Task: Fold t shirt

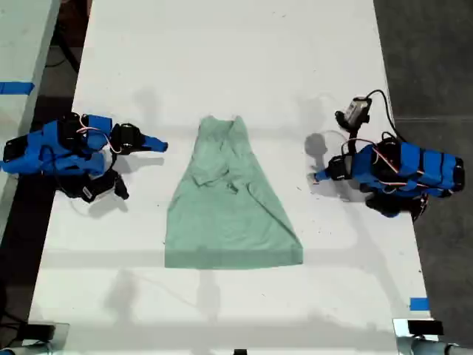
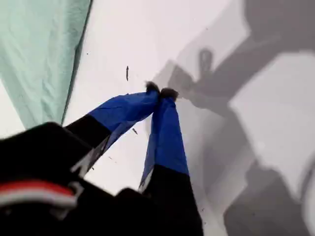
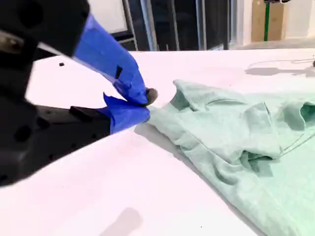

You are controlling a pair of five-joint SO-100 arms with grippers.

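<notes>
The t shirt point(image 1: 229, 200) is pale mint green and lies flat and wrinkled in the middle of the white table point(image 1: 236, 59), narrow end toward the far edge. My first gripper point(image 1: 319, 176) rests at the exterior view's right, shut on nothing, a short gap from the shirt's side edge. In the first wrist view its blue fingertips point(image 2: 160, 91) meet above bare table, with the t shirt point(image 2: 39, 54) off to one side. My second gripper point(image 1: 161, 145) sits at the exterior view's left, also shut and empty. Its tips point(image 3: 147, 101) are close to the narrow end of the t shirt point(image 3: 246, 142).
Blue tape point(image 1: 419, 303) marks the table near the exterior view's lower right corner. A second table with blue tape point(image 1: 15, 87) stands at the exterior view's left. Dark floor point(image 1: 429, 59) borders the table on the exterior view's right. Cables trail from both arm bases.
</notes>
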